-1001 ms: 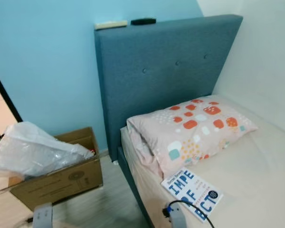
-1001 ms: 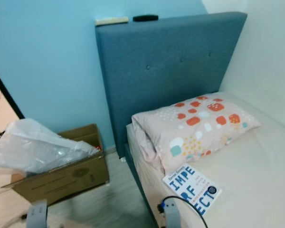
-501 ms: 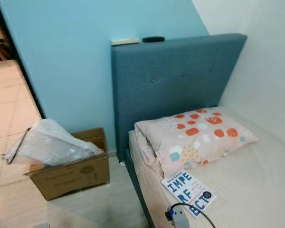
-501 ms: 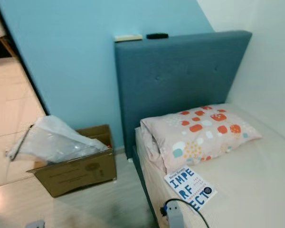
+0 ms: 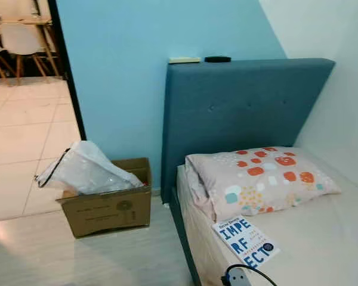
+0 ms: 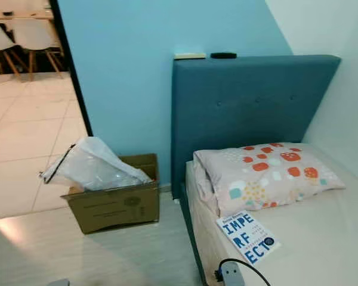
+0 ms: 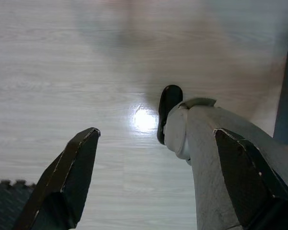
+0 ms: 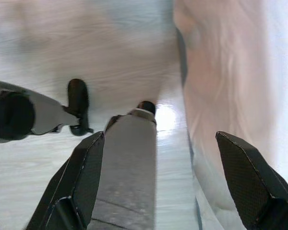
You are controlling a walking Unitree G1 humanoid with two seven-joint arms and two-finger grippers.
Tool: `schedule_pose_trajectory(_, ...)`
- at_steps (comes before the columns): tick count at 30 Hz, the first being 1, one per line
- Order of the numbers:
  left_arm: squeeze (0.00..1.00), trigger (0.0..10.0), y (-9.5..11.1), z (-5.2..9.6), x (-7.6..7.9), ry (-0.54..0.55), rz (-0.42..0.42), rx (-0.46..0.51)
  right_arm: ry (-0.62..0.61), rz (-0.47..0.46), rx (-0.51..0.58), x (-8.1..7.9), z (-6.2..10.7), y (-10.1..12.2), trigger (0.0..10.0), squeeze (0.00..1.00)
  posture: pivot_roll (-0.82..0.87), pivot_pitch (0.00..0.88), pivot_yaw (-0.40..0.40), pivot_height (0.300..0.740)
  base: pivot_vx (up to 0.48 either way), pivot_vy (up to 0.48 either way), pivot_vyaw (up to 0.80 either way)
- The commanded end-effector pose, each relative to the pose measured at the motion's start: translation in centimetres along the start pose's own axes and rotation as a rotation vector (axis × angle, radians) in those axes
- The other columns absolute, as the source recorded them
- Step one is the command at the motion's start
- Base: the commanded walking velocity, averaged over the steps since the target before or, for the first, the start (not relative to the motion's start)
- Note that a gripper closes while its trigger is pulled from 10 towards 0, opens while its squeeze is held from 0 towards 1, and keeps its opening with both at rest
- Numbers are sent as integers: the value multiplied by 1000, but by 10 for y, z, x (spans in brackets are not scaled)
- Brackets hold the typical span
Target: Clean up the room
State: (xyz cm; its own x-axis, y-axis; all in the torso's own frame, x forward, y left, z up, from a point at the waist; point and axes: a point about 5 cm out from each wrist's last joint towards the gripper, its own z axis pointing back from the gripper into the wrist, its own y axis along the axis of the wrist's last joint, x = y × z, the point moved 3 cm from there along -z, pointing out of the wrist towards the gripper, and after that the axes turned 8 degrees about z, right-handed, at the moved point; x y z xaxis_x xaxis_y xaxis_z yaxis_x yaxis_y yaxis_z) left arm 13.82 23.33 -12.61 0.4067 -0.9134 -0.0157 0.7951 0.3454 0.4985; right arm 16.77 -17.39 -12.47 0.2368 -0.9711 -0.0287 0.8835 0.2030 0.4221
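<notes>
On the near edge of the beige mattress [image 5: 322, 238] lay a white paperback book with blue letters [image 5: 246, 240], probably left there unsorted. Both the left gripper [image 7: 153, 177] and right gripper [image 8: 168, 177] hung idle over the floor, fingers apart.

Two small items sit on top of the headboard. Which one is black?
The black item, nearer the white wall on the robot's right. The other item, beside it toward the doorway, is pale cream and flat.

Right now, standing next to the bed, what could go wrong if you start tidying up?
The book lies near the mattress edge, so a careless reach could knock it to the floor. The plastic bag sits loosely on the cardboard box and may slide off if the box is lifted. Both claws hang open and low beside the legs, close to the bed frame.
</notes>
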Motion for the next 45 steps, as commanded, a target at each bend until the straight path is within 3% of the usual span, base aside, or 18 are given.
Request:
schedule_pose_trajectory(1,0,10000,-4,0,5,-19,-15,-19,-26,-1,2,6,1,1,10000,0,16,0,-50,732,0,0,0)
schedule_pose_trajectory(4,0,10000,7,-2,12,-45,-41,-3,-78,-13,6,18,3,2,10000,0,-11,0,-41,732,0,0,0)
schedule_pose_trajectory(8,0,10000,18,-4,32,-106,-105,3,-198,-89,18,47,10,4,10000,0,-80,0,-1,732,-214,0,0)
schedule_pose_trajectory(11,0,10000,21,-4,38,-132,-137,6,-234,-134,17,55,13,0,10000,0,-84,0,0,732,-295,0,0)
schedule_pose_trajectory(19,0,10000,16,-4,36,-120,-129,-14,-249,-129,-25,53,13,-13,10000,0,-99,0,8,732,-318,0,0)
schedule_pose_trajectory(30,0,10000,18,-3,43,-140,-135,-9,-245,-113,-46,46,11,-17,10000,0,-90,0,13,732,-353,0,0)
schedule_pose_trajectory(45,0,10000,7,-2,41,-137,-141,-39,-252,-124,-60,46,12,-21,10000,0,-101,0,13,732,-357,0,-102)
